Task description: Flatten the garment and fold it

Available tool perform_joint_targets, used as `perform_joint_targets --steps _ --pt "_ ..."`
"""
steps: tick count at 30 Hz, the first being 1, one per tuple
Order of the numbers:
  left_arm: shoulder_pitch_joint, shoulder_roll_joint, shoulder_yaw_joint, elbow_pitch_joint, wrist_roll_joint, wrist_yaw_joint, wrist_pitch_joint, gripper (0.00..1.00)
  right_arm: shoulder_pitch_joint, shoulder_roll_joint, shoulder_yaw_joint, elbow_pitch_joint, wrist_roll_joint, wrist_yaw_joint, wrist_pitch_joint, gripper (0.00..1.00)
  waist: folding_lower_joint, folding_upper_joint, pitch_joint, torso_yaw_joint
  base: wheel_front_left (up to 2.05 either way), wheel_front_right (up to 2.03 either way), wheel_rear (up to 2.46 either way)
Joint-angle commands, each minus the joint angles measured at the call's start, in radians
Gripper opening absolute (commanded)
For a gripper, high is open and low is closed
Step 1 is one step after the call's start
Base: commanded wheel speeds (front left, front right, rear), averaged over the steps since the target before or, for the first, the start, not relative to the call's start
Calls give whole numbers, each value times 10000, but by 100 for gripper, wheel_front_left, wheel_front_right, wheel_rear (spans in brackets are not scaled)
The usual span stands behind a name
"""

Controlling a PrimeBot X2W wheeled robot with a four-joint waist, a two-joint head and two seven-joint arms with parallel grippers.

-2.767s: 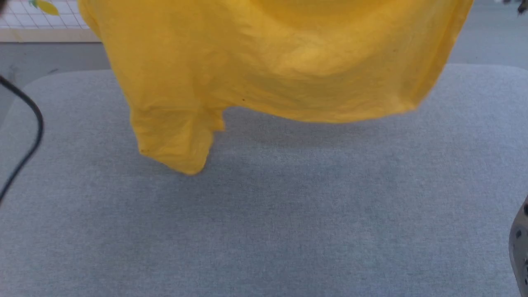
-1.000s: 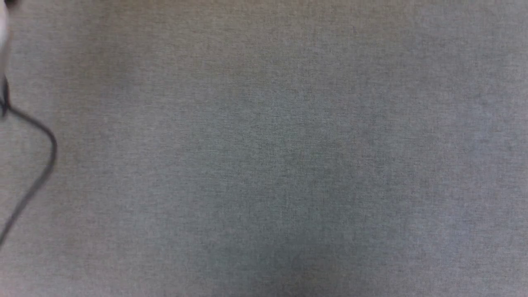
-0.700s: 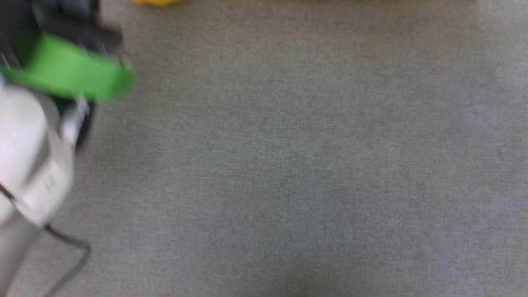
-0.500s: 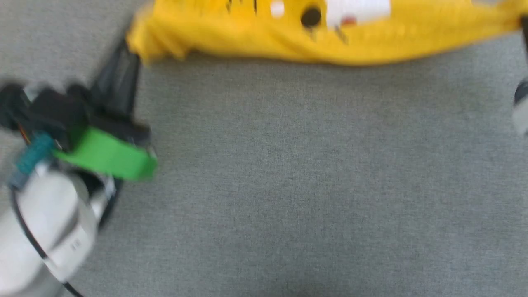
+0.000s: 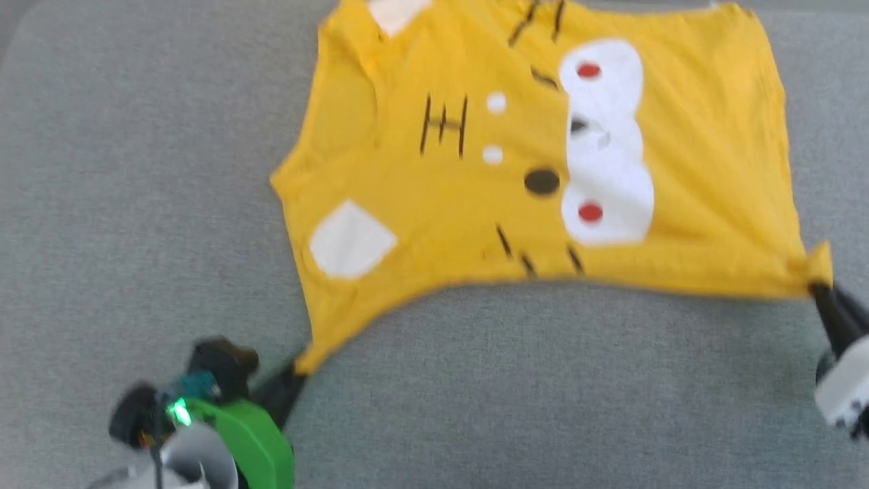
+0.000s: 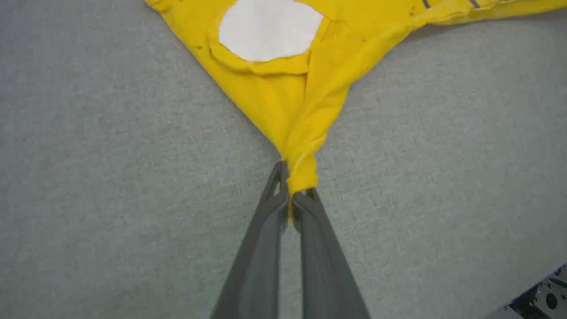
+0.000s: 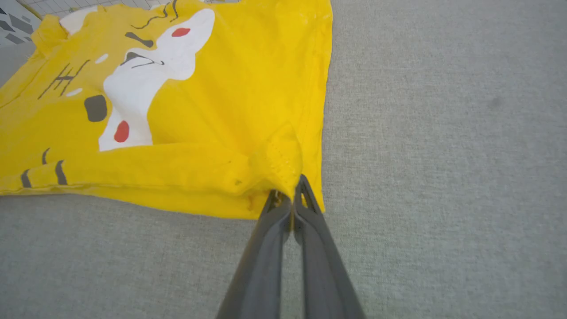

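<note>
The bright yellow T-shirt (image 5: 516,176) lies spread on the grey table (image 5: 516,394), print side up, with its white muzzle, red cheeks and dark stripes showing. My left gripper (image 5: 293,372) is shut on the shirt's near-left corner (image 6: 301,177), which is bunched into a point between the fingers (image 6: 266,248). At the near right, my right gripper (image 5: 818,291) is shut on the other corner (image 7: 283,173), where the cloth puckers. The near edge of the shirt is stretched between the two grippers, curving slightly.
The grey fabric-covered table runs all around the shirt, with open cloth surface in front of it and to the left (image 5: 122,190). A gridded mat (image 7: 17,17) shows beyond the table's far edge in the right wrist view.
The head camera has swung a lot between frames. The shirt, hanging in the air before, now lies spread on the table, with both grippers holding its near corners low.
</note>
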Motion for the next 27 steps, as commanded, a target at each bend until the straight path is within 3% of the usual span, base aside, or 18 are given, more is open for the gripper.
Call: perform_joint_targets --steps 1,7,16,20,27 --pt "318 130 -149 23 -210 -63 303 0 369 26 -92 -4 -25 -13 77 0 1 0 -380 128 0 0 0" --pt "1235 295 -611 69 -1265 39 1495 0 1861 117 -263 -10 131 -13 737 0 1 0 -987 198 0 0 0" --pt "2328 735 -964 -230 -2186 361 2398 0 3780 -334 94 -71 228 -13 2444 0 1 0 -1532 162 0 0 0" --pt "2430 906 -805 -423 -2174 491 2189 0 4195 -206 -135 -325 489 -13 2800 0 1 0 -1628 177 0 0 0" --pt "1696 1184 -277 -1093 -1297 562 1431 0 3481 -228 -393 -1036 431 -13 2110 0 1 0 -1378 60 0 0 0"
